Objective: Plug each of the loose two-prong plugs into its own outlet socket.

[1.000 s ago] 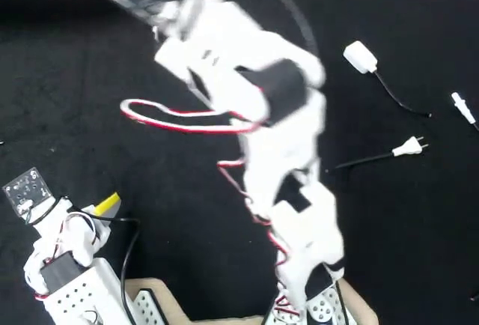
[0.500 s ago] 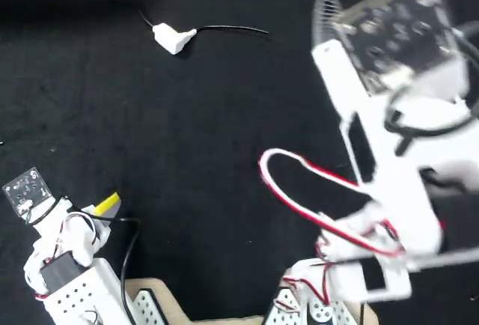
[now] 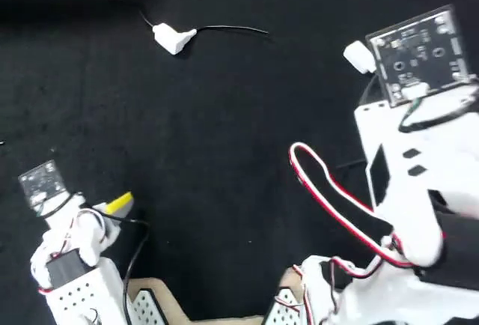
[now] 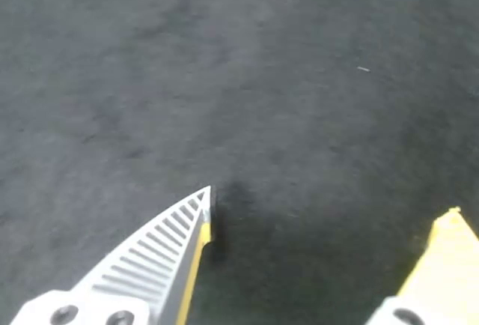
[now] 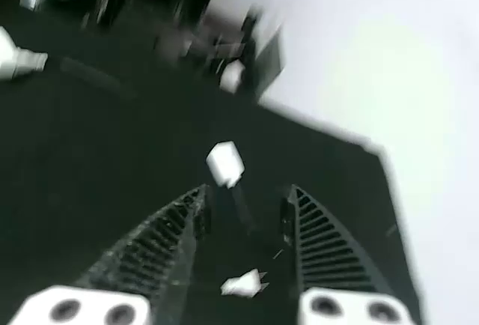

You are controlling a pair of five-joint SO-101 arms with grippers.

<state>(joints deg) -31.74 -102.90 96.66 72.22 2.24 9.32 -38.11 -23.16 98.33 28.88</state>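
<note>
A white socket block (image 3: 174, 38) with a thin black cable lies at the far left-centre of the black mat (image 3: 224, 130). A second white block (image 3: 358, 55) peeks out beside my right arm's camera board (image 3: 415, 52) at the far right. In the right wrist view my right gripper (image 5: 247, 190) is open, with a white block (image 5: 224, 164) just beyond its fingertips and a small white two-prong plug (image 5: 243, 285) on the mat between its fingers. My left gripper (image 4: 329, 213) is open above bare mat, near the front left, its yellow fingertip (image 3: 120, 204) showing from above.
My right arm (image 3: 404, 190) with its looping red and white wires (image 3: 329, 198) covers the right side of the mat. Another white piece (image 5: 19, 59) lies off to one side in the right wrist view. Arm bases stand at the front edge.
My right arm has swung from the far left-centre across to the right side, uncovering the white block there. My left arm has shifted slightly to the right.
</note>
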